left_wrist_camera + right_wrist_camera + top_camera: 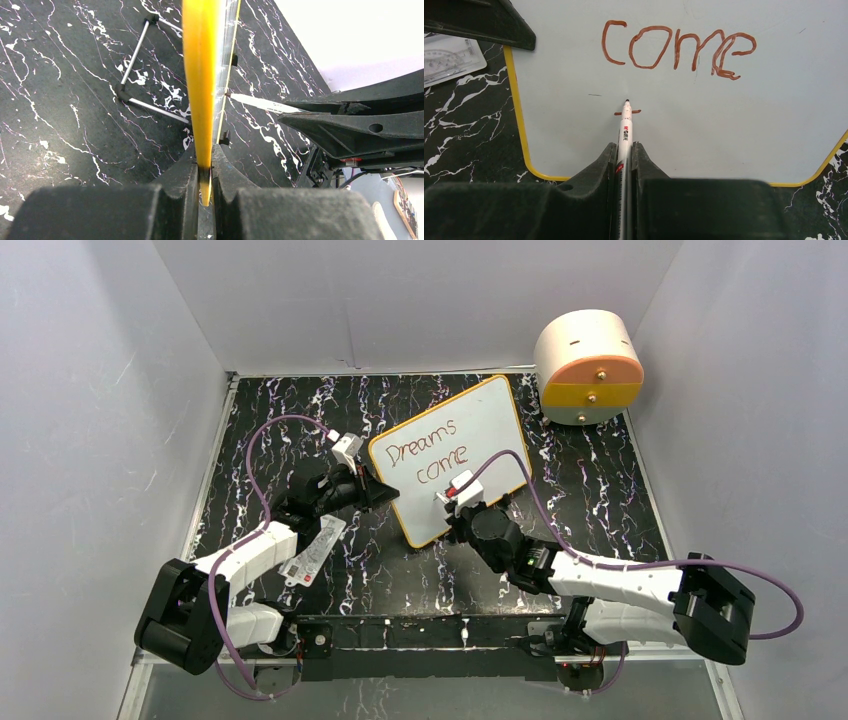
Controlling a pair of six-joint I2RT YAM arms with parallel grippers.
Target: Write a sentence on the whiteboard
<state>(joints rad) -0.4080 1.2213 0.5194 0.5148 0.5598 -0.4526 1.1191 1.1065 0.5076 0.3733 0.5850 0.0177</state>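
A: Whiteboard (490, 425)?
B: Propped up mid-surface (620, 500), turned at an angle. Yellow left edge pinched in the left pincer (204, 167), squeezed tight on the frame.
A: Right pincer (624, 152)?
B: Clamped on a marker (626, 125). Tip touching the white just under "come", on a short stroke (618, 113).
A: Sentence (428, 452) so far?
B: Reads "Dreams come", in two slanted lines.
A: Open room?
B: Bare white below and right of "come", down to the yellow bottom edge. Dark surface open right of the frame. Card (315, 550) lying near the left arm. Box (588, 365) near the far corner, apart from the frame.
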